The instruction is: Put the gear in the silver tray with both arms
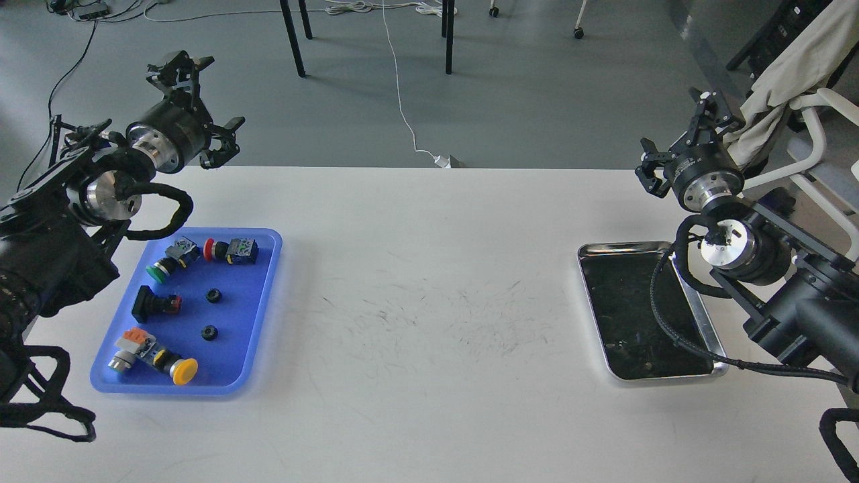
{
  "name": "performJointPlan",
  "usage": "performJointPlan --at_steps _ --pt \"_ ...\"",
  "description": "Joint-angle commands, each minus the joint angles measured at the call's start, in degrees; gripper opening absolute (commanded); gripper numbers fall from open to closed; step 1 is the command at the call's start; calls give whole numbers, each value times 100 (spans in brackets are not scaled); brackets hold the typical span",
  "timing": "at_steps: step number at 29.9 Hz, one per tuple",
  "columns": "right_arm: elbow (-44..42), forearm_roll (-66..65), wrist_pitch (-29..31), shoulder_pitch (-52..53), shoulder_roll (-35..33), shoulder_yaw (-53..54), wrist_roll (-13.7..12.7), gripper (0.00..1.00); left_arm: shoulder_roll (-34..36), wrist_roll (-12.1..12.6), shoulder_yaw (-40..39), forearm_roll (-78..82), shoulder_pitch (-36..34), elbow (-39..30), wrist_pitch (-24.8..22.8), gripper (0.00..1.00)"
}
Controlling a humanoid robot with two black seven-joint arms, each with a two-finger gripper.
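Two small black gears lie in the blue tray (236, 355) at the left, one gear (213, 295) in its middle and the other gear (209, 332) just below it. The silver tray (624, 302) sits at the table's right side, and its dark bottom holds nothing. My left gripper (207, 104) hovers open beyond the table's far left corner, above and behind the blue tray. My right gripper (676, 137) is open too, raised over the far right edge behind the silver tray. My right arm and its cable cross over that tray's right rim.
The blue tray also holds several push buttons with green (158, 272), red (209, 249) and yellow (184, 371) caps and a black switch (144, 303). A white chair (815, 127) draped with cloth stands at the far right. Chair legs and cables lie on the floor behind the table.
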Motion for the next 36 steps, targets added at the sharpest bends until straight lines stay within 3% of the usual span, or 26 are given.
performJointPlan --at_steps 1,9,12,17,20,36 --pt "1 0 0 2 1 -7 0 99 -10 -15 9 1 0 0 0 99" --pt "10 0 0 2 -25 -24 0 99 -10 64 71 2 -9 9 26 99" --pt "10 0 0 -7 -43 -24 0 99 78 82 1 1 -18 -35 -166 99" --pt "10 0 0 -7 -52 -24 0 99 253 477 -26 -16 -62 -52 -483 99" --pt "10 0 0 -16 -52 -24 0 99 315 460 44 1 -27 -61 -673 99" --pt "10 0 0 -25 -52 -24 9 99 263 399 88 19 176 9 -673 99"
